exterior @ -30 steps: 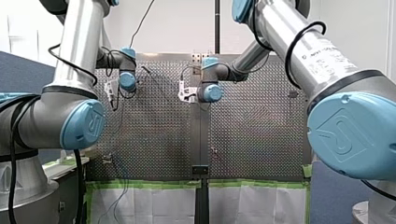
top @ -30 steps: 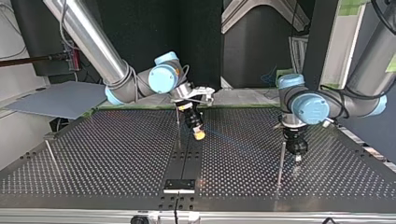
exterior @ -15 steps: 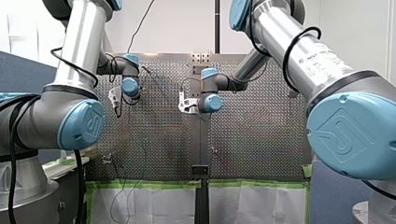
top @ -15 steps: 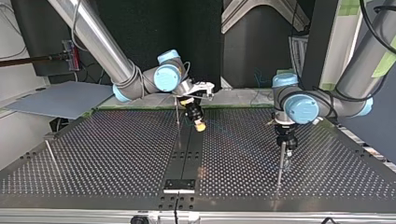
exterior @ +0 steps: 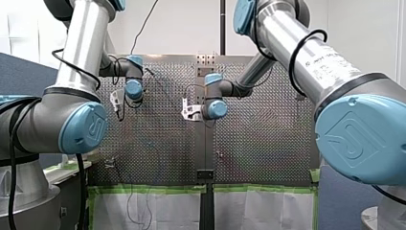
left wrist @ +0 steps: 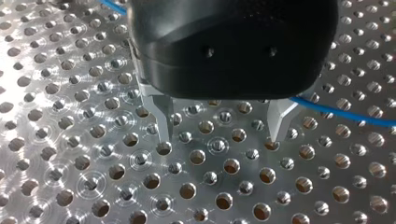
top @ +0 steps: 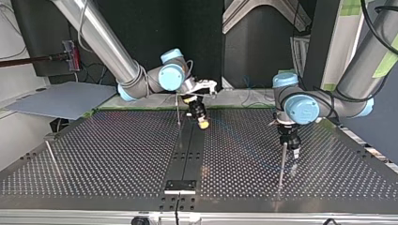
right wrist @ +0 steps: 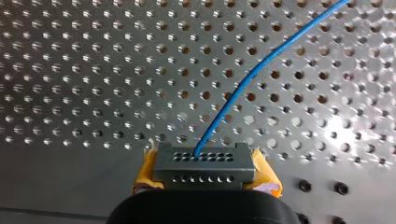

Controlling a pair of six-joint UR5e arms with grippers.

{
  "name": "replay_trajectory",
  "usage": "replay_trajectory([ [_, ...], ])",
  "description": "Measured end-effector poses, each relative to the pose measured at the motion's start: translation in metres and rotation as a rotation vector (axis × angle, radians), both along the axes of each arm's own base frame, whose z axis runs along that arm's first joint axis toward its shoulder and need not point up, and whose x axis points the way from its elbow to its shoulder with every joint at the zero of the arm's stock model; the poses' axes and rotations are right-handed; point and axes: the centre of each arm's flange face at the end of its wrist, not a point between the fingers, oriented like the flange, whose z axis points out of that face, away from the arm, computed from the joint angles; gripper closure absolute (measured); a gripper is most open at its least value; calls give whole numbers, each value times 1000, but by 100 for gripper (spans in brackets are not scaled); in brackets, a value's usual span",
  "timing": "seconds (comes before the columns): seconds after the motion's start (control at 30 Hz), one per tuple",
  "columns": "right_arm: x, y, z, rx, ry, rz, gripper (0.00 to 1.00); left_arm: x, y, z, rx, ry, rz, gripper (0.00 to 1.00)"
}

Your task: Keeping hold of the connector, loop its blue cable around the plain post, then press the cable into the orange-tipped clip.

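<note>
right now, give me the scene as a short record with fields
right gripper: shut on connector, yellow pads
left gripper: open, empty, just over table
blue cable: leaves connector, runs over table, passes by left gripper
post: upright, next to left gripper in top view
orange-tipped clip: not made out

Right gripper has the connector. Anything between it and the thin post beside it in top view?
Nothing visible: only perforated table lies between my right gripper and the post. The connector is clamped, its blue cable trails away. My left gripper is open, well clear.
</note>
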Motion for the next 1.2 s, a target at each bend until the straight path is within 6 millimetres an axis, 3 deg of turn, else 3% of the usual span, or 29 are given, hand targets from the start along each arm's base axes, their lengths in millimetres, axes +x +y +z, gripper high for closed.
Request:
replay_trajectory([
  [0.5, -7, 11, -66, 30, 53, -32, 100, 4, -5, 3, -97, -54, -40, 0],
  [1.2, -11, 29, -207, 102, 155, -57, 100, 5, -2, 3, -97, -56, -31, 0],
])
